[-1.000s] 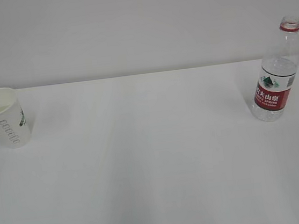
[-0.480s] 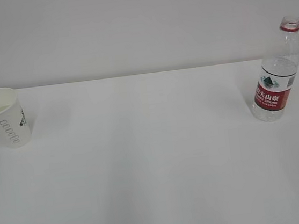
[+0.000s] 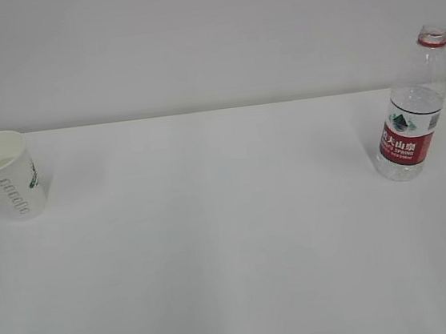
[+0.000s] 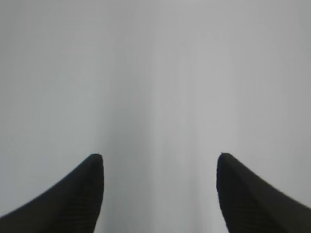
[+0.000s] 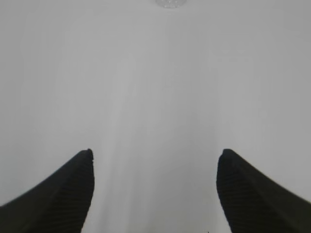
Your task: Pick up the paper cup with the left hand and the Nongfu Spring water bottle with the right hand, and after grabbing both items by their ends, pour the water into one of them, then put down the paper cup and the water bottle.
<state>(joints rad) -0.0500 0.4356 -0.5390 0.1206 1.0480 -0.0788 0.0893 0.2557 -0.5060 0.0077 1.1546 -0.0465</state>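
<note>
While both arms hung back out of the exterior view, stood upright at the desk's [image 3: 231,238] far right: the Nongfu Spring water bottle [image 3: 412,109], long axis vertical, uncapped mouth up, red label facing the camera. Held only a little of the water [image 3: 400,168], low in the base, as far as could be told. Sat well apart at the far left edge: the paper cup [image 3: 8,175], mouth up and tipped slightly toward the camera, narrow base on the desk, contents not discernible. Left end effector [image 4: 159,158] spread wide over bare desk, gripping nothing. Right end effector [image 5: 155,154] likewise spread wide and empty, with only the bottle's clear base glimpsed at the top edge of the right wrist view.
</note>
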